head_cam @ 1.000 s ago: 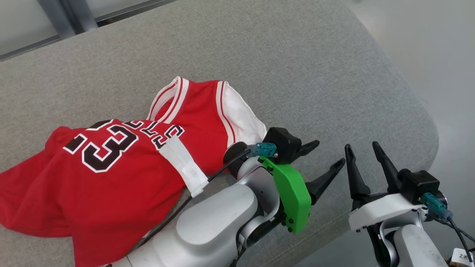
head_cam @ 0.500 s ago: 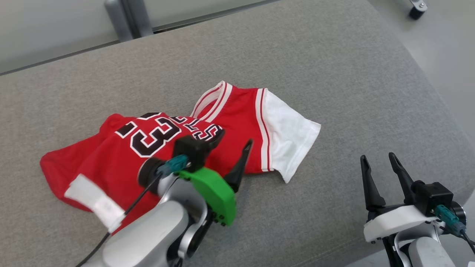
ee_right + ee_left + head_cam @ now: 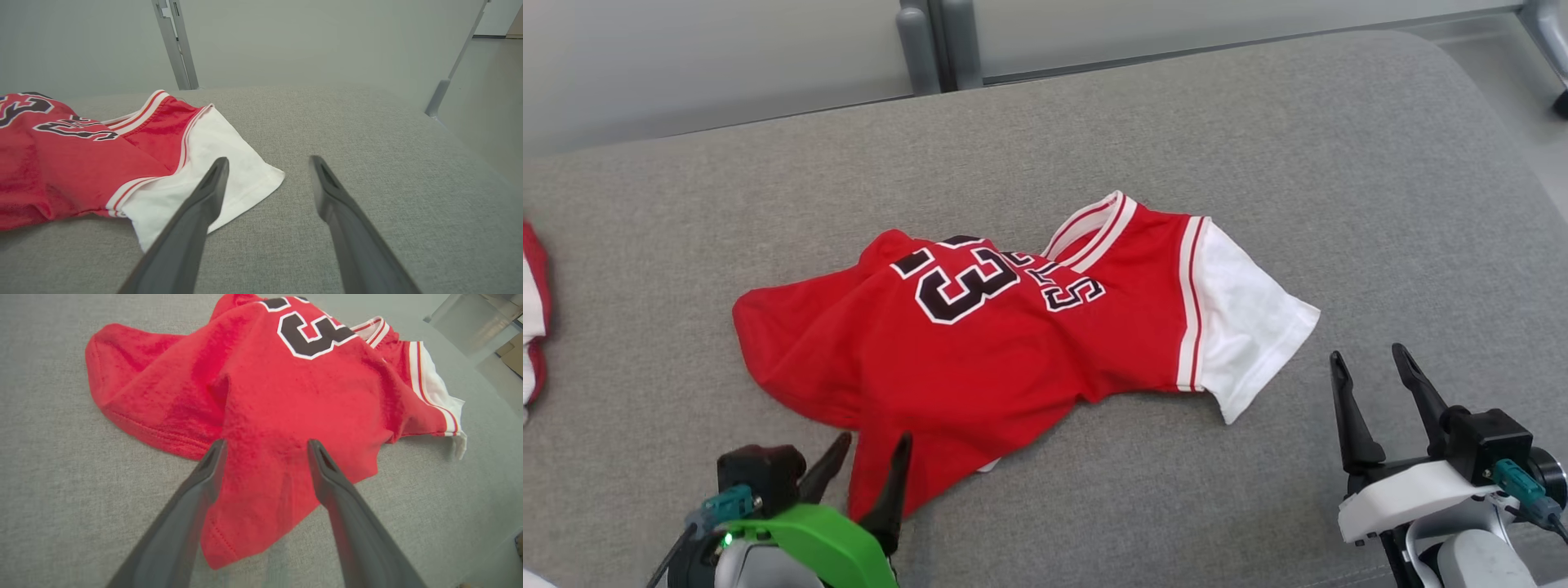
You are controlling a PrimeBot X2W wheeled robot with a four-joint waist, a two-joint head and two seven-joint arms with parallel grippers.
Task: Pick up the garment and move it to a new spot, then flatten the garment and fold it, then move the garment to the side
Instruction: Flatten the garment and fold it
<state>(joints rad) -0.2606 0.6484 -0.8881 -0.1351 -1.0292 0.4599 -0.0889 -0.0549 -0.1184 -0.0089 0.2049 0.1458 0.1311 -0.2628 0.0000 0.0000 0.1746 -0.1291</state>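
The left tool was held released, fingers spread, at the near hem of the red jersey, with nothing grasped. The right tool, likewise released, was kept near but apart from the white sleeve. The jersey was laid crumpled mid-cushion; another red-and-white cloth was seen at the left edge.

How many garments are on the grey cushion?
2: the red jersey in the middle, and a red-and-white one cut off at the left edge; others may be hidden.
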